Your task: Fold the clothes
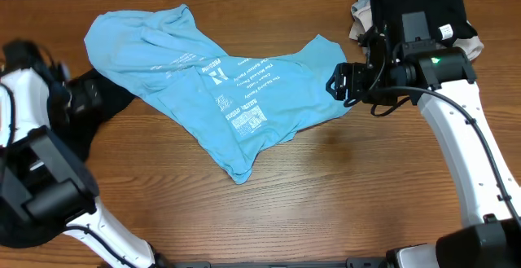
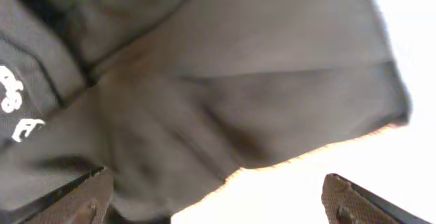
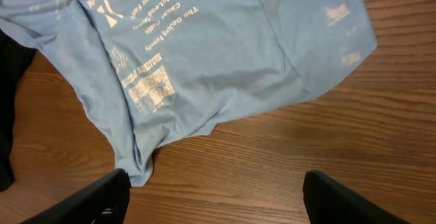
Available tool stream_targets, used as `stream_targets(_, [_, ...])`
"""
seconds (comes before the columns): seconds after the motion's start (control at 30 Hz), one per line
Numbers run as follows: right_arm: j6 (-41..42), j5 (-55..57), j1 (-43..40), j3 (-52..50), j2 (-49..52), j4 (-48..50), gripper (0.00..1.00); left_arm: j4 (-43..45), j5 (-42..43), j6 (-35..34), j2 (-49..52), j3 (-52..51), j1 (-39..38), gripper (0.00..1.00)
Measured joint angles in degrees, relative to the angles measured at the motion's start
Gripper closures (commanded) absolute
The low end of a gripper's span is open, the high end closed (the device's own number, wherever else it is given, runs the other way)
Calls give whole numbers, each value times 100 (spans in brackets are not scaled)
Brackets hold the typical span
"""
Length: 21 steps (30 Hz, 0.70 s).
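A light-blue T-shirt (image 1: 216,85) with white lettering lies crumpled and unfolded across the middle of the table. My right gripper (image 1: 340,83) hovers open at the shirt's right edge. In the right wrist view the shirt (image 3: 204,54) fills the top, and the gripper (image 3: 214,200) has only bare wood between its fingers. A black garment (image 1: 102,105) lies at the left, partly under the shirt. My left gripper (image 2: 218,203) is open right above that dark fabric (image 2: 204,81), holding nothing.
A stack of folded black and beige clothes (image 1: 423,11) sits at the back right, behind the right arm. The wooden table (image 1: 326,186) shows bare wood in front of the shirt. The left arm (image 1: 32,162) covers the front left corner.
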Motion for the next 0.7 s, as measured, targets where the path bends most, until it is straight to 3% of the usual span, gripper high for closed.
stream_targets(0.27, [2,0,216,-243,828,238,15,-1847,289,-195,-28,2052,-741,0])
stream_targets(0.7, [-92,282,1532,-310,2282,951,19,-1939,730,-625,-111,2371,-2669,0])
